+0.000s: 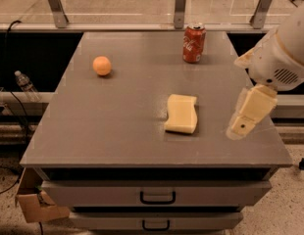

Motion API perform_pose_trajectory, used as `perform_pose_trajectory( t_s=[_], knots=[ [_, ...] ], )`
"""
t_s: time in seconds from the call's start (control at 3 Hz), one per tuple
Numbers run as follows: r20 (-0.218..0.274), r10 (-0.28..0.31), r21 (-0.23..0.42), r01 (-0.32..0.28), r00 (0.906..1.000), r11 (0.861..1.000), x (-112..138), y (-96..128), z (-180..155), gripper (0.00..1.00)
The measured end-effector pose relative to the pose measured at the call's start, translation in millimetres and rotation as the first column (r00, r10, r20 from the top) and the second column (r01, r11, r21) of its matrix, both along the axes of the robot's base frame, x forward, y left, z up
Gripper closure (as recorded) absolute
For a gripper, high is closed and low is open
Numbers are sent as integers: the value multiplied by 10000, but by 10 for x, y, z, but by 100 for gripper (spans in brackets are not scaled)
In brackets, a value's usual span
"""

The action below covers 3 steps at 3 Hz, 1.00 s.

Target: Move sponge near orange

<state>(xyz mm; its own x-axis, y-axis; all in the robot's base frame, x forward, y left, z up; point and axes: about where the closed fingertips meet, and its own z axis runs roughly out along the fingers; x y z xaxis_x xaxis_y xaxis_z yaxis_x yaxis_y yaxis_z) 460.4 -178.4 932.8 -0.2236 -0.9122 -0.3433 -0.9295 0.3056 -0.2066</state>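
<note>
Sponge [181, 113] is seen lying flat on the counter [117, 126], right of centre and toward the near edge. It is a thick block of pale yellow foam with wavy edges. It is judged light, soft and compressible, neither slippery nor fragile. A hold from above, across the narrower width at mid-length, is suggested, so the block is squeezed evenly and not folded. Some give under pressure is to be expected.

End effector [242, 124] is held over the right edge of the counter, right of the sponge and apart from it. Nothing is seen in it. It is fully parted.

Orange [102, 65] is placed far left, well apart from the sponge. Being round, it is likely to roll if nudged. Only bare counter is noted between the two.

Red soda can [194, 43] stands upright near the far edge, beyond the sponge. It is off the direct line, but could be tipped by the arm. A water bottle [25, 85] is noted off the counter, to the left.
</note>
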Motion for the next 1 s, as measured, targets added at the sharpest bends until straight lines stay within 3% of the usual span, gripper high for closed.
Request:
perform_pose_trajectory(
  t_s=[0.33, 0.67, 1.0],
  knots=[
    [-457, -196, 688, 227, 9988, 9974, 9, 364, -240, 0],
    [-577, -311, 827, 359, 9978, 9959, 3, 665, -446, 0],
    [-677, -502, 765, 553, 9964, 9955, 64, 807, -670, 0]
  ],
)
